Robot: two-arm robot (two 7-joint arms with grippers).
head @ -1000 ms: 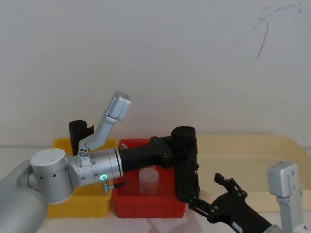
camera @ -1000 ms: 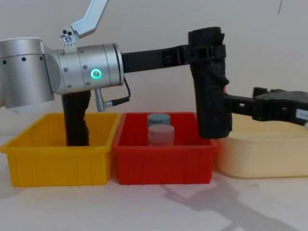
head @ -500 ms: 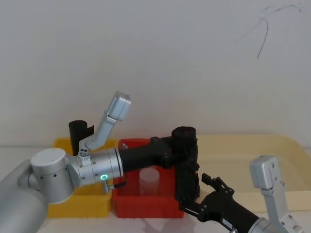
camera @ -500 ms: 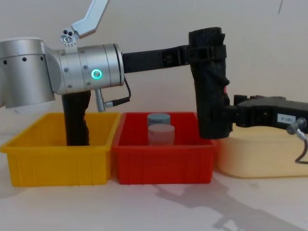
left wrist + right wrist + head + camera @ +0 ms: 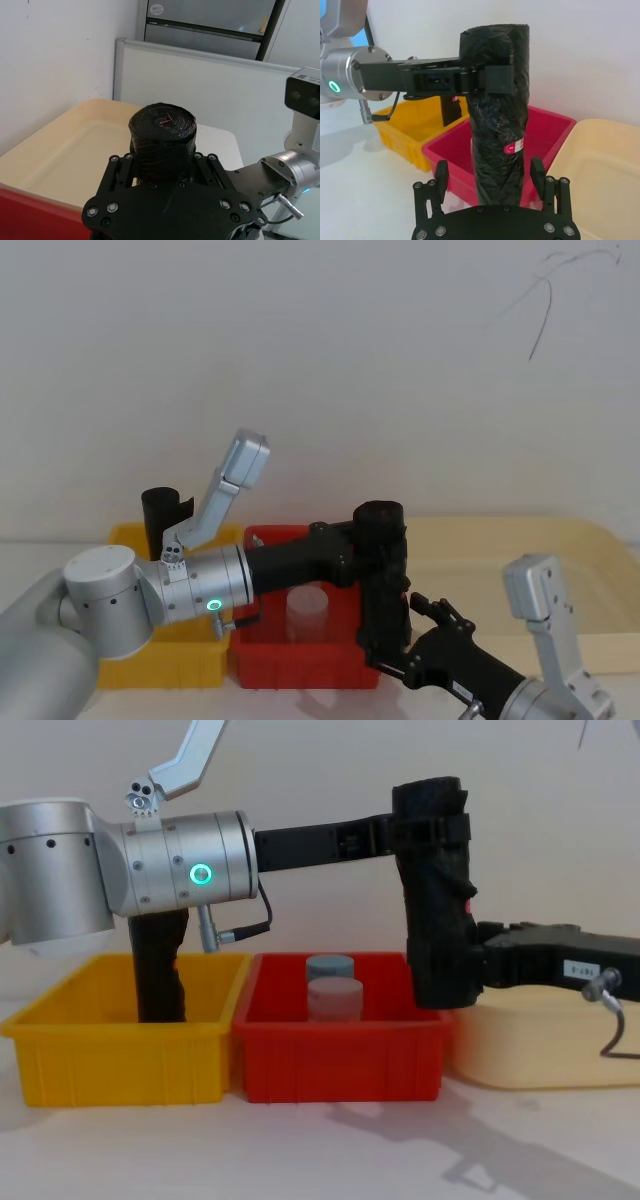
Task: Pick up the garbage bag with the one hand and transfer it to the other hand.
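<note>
Garbage bag (image 5: 437,920) hangs clamped in left tool (image 5: 432,830), right tool (image 5: 489,176) open around it.

1. Left arm (image 5: 180,870) reaches level toward 3 o'clock in the chest view (green ring lit).
2. Left gripper (image 5: 428,828) is clamped round the top of the garbage bag (image 5: 440,920).
3. Right gripper (image 5: 490,175) enters from 3 o'clock, its fingers (image 5: 441,176) spread either side of the bag's lower part.

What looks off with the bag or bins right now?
Nothing stands out. The left gripper clamps the garbage bag by its top, holding it upright near the red bin's right end; the right gripper has open fingers flanking its lower part. The slimmer roll stands upright in the yellow bin.
</note>
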